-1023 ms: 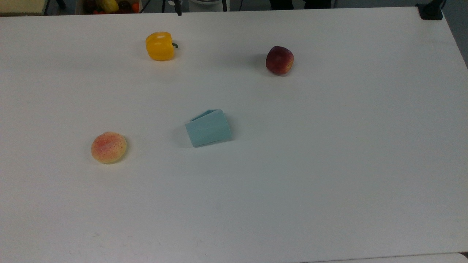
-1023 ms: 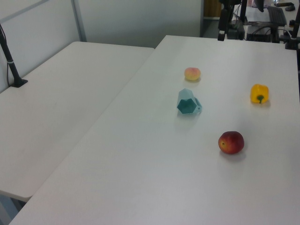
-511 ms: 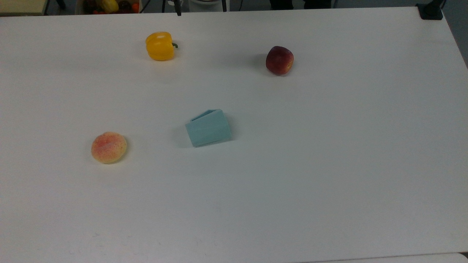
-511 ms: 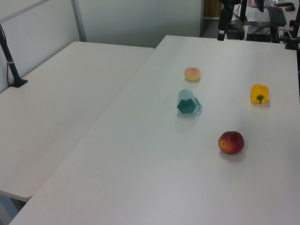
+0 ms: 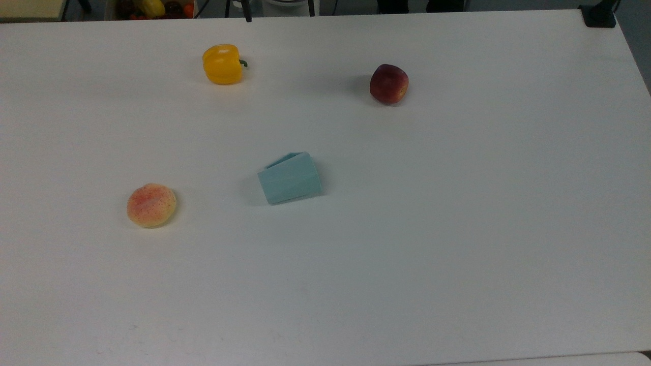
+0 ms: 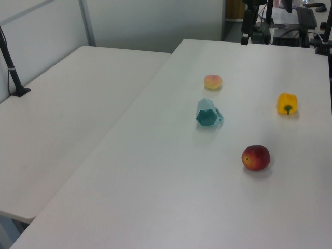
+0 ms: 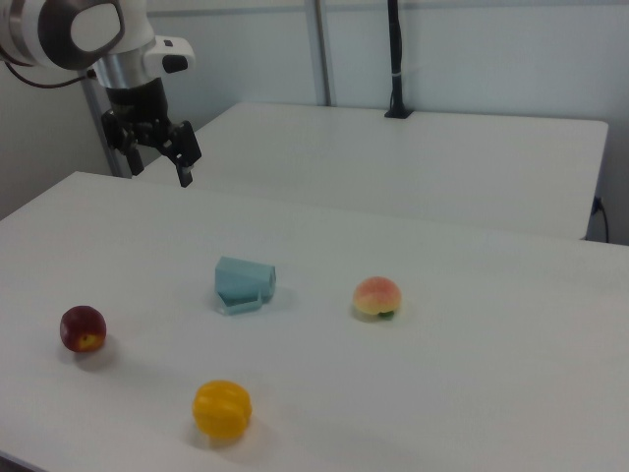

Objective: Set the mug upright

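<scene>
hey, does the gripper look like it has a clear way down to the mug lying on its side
Probably yes. The gripper hangs above the table, apart from the mug, which lies on its side with open table around it. The peach, apple and pepper all sit well off.

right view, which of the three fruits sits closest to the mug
The peach, speckled pink and yellow, at the right view's right of the tipped mug. The red apple and yellow pepper sit farther off.

Pale teal faceted mug (image 5: pixel 290 178) (image 6: pixel 208 113) (image 7: pixel 244 282) lies on its side mid-table (image 5: pixel 457 229), well clear of all edges, handle resting against the tabletop.
</scene>
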Robot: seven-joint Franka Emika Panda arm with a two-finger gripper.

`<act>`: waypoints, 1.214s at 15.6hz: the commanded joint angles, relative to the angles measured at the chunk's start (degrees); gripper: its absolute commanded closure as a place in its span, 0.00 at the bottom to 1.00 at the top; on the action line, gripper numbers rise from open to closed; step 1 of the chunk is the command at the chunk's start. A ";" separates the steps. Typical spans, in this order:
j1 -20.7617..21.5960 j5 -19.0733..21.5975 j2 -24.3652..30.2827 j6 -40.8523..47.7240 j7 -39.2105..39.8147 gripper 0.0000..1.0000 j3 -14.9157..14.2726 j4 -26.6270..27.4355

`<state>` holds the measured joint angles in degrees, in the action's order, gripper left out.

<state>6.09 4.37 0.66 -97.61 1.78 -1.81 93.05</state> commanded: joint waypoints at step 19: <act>12.80 -19.03 -4.51 -4.15 -7.57 0.00 -0.12 0.56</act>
<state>15.56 -10.03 -1.95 -97.85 -1.75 -1.42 93.29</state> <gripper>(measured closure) 0.000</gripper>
